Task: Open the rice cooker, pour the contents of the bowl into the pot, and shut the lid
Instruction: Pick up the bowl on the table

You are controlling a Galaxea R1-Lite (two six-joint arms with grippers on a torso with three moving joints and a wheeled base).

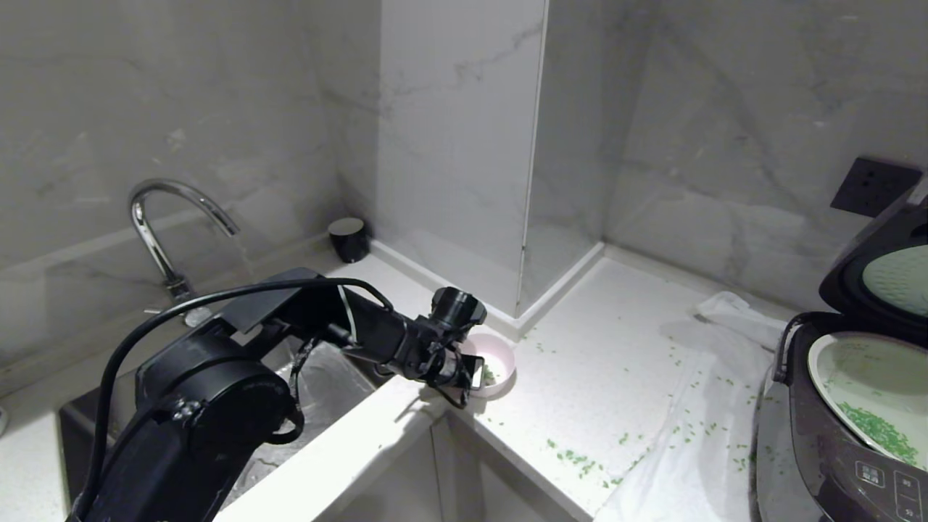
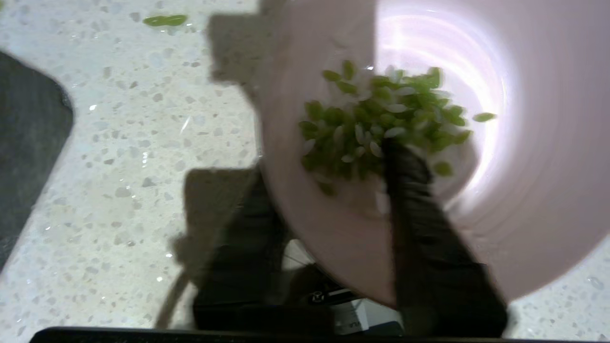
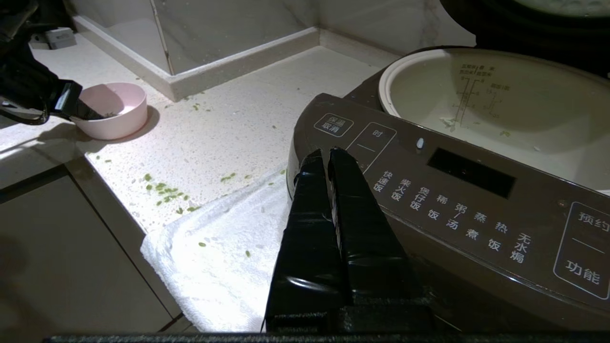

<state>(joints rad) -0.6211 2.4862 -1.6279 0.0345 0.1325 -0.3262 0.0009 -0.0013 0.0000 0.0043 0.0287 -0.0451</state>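
Step in hand: the grasp on the bowl, ahead of the pour. Lid already up.

Left hand (image 1: 475, 373) sat at the bowl (image 1: 496, 362), at about 9 o'clock of it in the head view. Left wrist view showed one finger inside the bowl, its tip down among the contents (image 2: 381, 119), and the other outside the wall, so the hand straddled the rim, partly closed. Whether it was actually clamped on the wall I could not tell. The bowl rested on the counter (image 1: 602, 377) beside the sink corner, not lifted.

Loose green bits were scattered across the counter and the white cloth (image 1: 689, 435) between bowl and cooker.

At 3 o'clock of the frame: the rice cooker (image 1: 819, 464), well apart from the bowl, the lid (image 1: 881, 272) standing open, the pot (image 1: 866, 384) exposed with some green bits already in it.

Right hand (image 3: 329, 155) was parked just in front of the cooker's button panel, fingers closed together, holding nothing.

Next move, my read: a firm pinch on the rim, a level lift, a carry over the cloth to the pot, then a tilt. A thin-rim pinch could let the bowl swing and spill more.
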